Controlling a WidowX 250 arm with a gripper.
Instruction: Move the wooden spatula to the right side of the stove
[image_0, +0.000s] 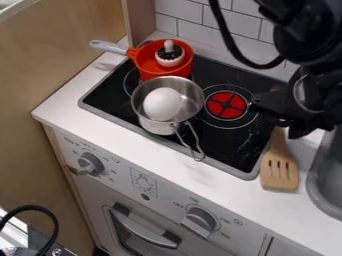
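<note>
Taking twelve o'clock as the top edge of the camera view, the black two-finger gripper (291, 128) is hanging near three to four o'clock from the centre of the flat black glass stove top (194, 138), just at the handle end of the flat, pale-brown wooden spatula with slots in its blade (279, 172). The spatula is lying at about four o'clock, over the white counter (153, 166), between the stove's edge and the rounded grey sink (329, 186); its handle is pointing to twelve and its blade to six. I cannot tell how far open the gripper is, nor whether it is having hold of the handle, because its dark body is covering this place. The round red burner (226, 105) is glowing at three o'clock, and the shiny steel pot (162, 128) with the white egg (162, 104) is sitting nearer the middle, apart from the spatula. In my judgement, the task is reaching its placing and releasing step, since the spatula is already occupying the right side. The next move is probably calling for making sure the blade is resting flat, letting go if the handle is gripped, and rising straight without dragging the handle.
</note>
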